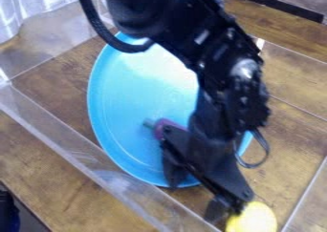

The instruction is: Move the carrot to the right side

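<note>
The carrot is a glossy dark-purple oblong lying in the blue plate. Only a small end of it shows beside the black arm. My gripper points down over the plate's near right part, its black fingers spread wide to the right of the carrot's visible end. It stands open, and the arm hides most of the carrot. The plate looks tipped up, its left rim raised and its face turned toward the camera.
A round yellow lemon sits on the wooden table just beyond the plate's near right rim, close to the gripper. Clear acrylic walls box in the table on the left and front.
</note>
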Controlling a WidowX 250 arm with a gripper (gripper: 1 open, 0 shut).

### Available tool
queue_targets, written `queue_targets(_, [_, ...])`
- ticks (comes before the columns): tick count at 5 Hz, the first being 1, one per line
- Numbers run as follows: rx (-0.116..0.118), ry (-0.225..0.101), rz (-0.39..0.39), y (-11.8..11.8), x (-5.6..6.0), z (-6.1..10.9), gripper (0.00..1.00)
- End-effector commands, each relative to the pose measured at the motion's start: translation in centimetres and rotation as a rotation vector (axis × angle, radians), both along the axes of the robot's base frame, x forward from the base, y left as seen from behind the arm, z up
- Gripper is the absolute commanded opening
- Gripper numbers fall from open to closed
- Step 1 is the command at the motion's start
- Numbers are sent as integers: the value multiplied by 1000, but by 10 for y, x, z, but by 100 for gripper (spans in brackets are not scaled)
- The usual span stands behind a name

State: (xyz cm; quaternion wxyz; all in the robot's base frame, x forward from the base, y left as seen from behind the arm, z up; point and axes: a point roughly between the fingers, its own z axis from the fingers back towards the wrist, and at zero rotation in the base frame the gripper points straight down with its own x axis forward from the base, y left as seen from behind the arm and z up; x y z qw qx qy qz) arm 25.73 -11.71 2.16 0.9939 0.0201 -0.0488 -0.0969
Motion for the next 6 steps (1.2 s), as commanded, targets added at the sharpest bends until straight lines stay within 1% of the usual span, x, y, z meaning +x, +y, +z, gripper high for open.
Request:
queue_targets(1, [-17,-6,-40,-29,-3,-2,0])
queue_targets(2, [-33,-8,-43,-45,-4,-3,0])
queue_targets(3, [-37,1,-73,-57,-9,-5,0])
queue_targets(4, [-36,2,-90,-62,-12,0,0])
queue_targets(5, [-35,2,-109,-67,-13,5,0])
queue_targets(6, [-34,1,-110,-73,-12,1,0])
